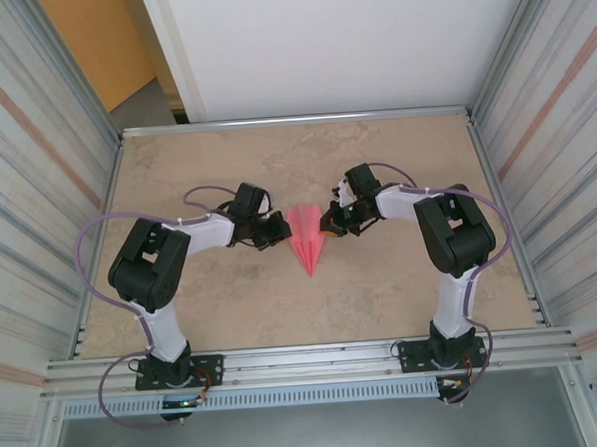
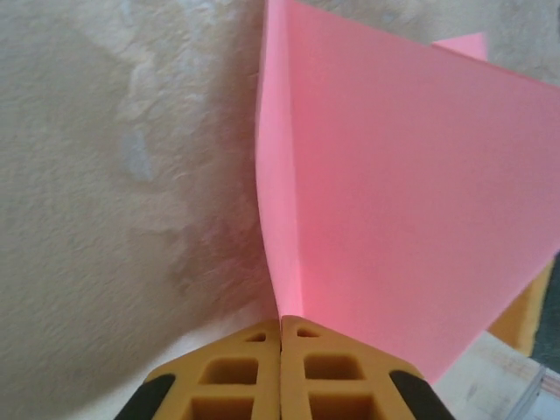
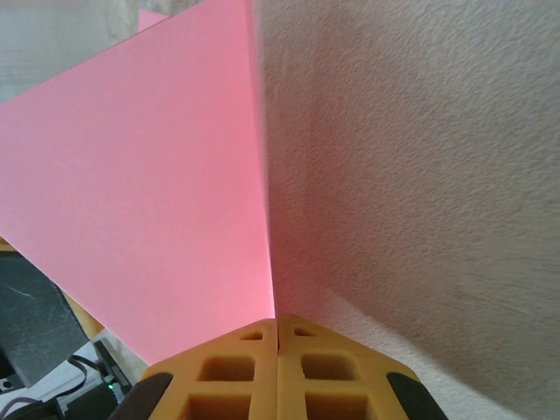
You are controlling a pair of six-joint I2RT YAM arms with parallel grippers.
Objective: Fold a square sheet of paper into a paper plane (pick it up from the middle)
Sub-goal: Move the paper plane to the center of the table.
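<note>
paper plane: pink-red | table: mottled beige | end effector fingers: orange-yellow | arms: black and white

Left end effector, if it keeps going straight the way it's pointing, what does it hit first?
The paper plane, which the left end effector already pinches; beyond it, probably the right end effector facing it, though depth is unclear.

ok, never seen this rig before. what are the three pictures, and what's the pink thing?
Two robot arms are bolted at the near edge of a table. The wide picture comes from a fixed camera above and behind them; the other two come from cameras on each wrist, looking past yellow fingers. The pink thing is the paper plane, folded to a point aimed at the arms. The left tool and right tool are each shut on one of its side edges: in both wrist views the fingers meet on the paper's edge.
</note>
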